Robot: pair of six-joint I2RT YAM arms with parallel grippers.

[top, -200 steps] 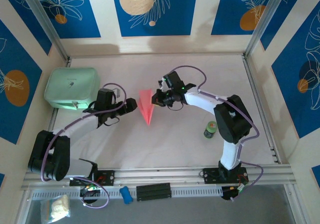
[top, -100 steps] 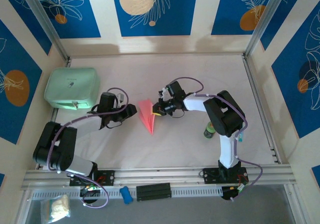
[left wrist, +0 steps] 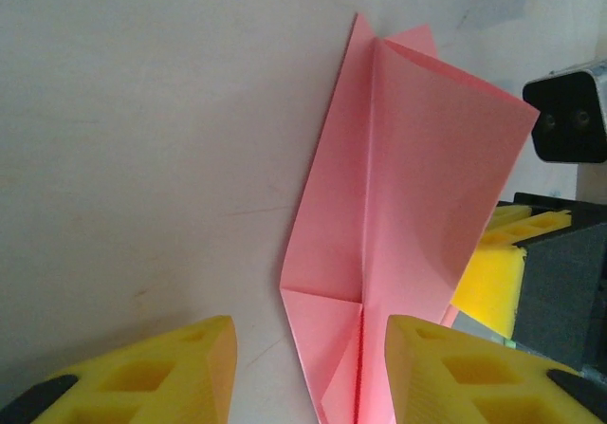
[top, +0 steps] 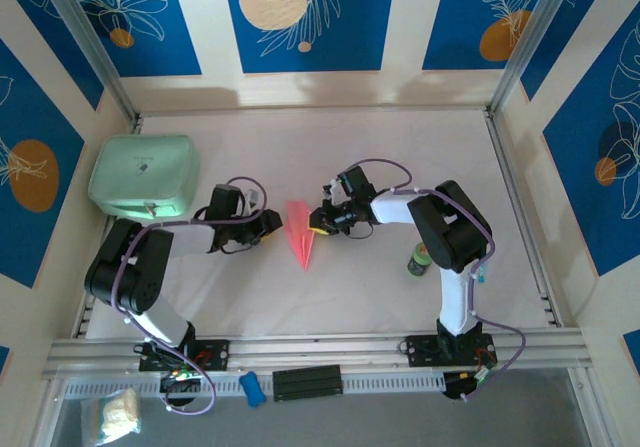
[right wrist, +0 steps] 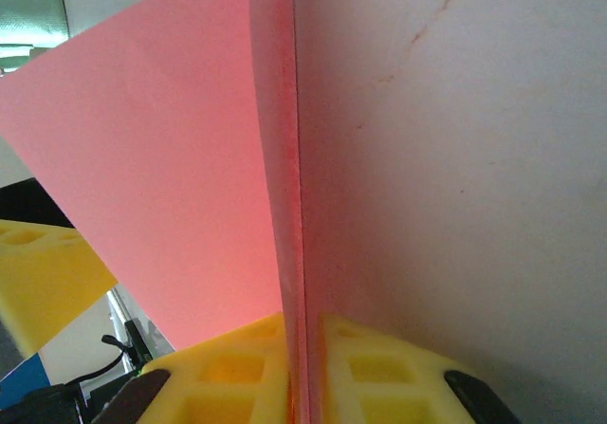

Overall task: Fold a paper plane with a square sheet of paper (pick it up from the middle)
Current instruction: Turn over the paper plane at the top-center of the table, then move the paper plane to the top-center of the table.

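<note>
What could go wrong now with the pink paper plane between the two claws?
1. The right claw pinches the paper plane at its right wing's outer edge while the open left claw straddles its end; opposing pulls might tear it.
2. One wing lifts off the table, so the left claw's closing fingers could crumple it.
3. The green can stands close to the right arm; a swing might knock it over.

Pink paper plane [top: 299, 229], mint-green case [top: 143, 175], green can [top: 421, 258], blue wall panels [top: 310, 17] with white leaves
</note>
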